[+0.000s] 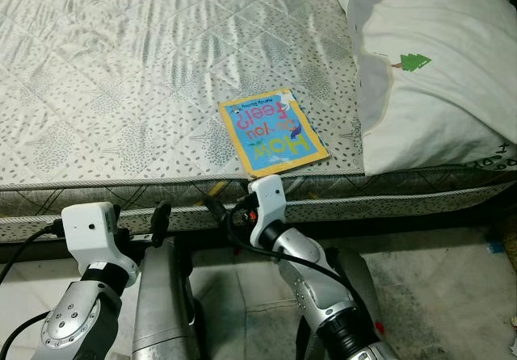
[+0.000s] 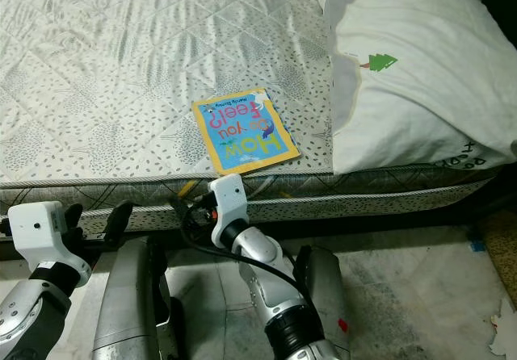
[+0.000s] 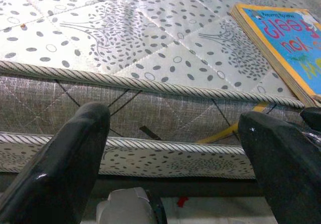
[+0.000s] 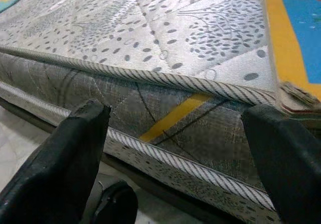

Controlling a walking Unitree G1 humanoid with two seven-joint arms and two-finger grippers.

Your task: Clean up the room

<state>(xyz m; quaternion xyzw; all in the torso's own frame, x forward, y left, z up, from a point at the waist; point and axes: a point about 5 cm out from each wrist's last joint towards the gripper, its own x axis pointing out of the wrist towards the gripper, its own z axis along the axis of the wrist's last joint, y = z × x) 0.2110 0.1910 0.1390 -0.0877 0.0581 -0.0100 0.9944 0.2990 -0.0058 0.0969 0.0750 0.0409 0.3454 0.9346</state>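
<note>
Book (image 1: 273,131) judged light, stiff, thin & flat on bed (image 1: 121,94); overhanging corner is best gripped w/ right hand (image 4: 175,133), spread; left hand (image 3: 170,133) also spread

One book (image 1: 273,131) lies on one mattress (image 1: 121,77), near its front edge. One white pillow (image 1: 436,69) sits at the mattress's right side, and it carries one small green tree print (image 1: 412,62). Two silver arms reach in from below, each ending in one gripper: the left gripper (image 3: 173,148) and the right gripper (image 4: 183,148), with two black fingers apiece, so four fingers in all. On the floor (image 1: 436,279) at the far right are perhaps two or three small scraps (image 2: 505,332), too blurred to count surely.
</note>
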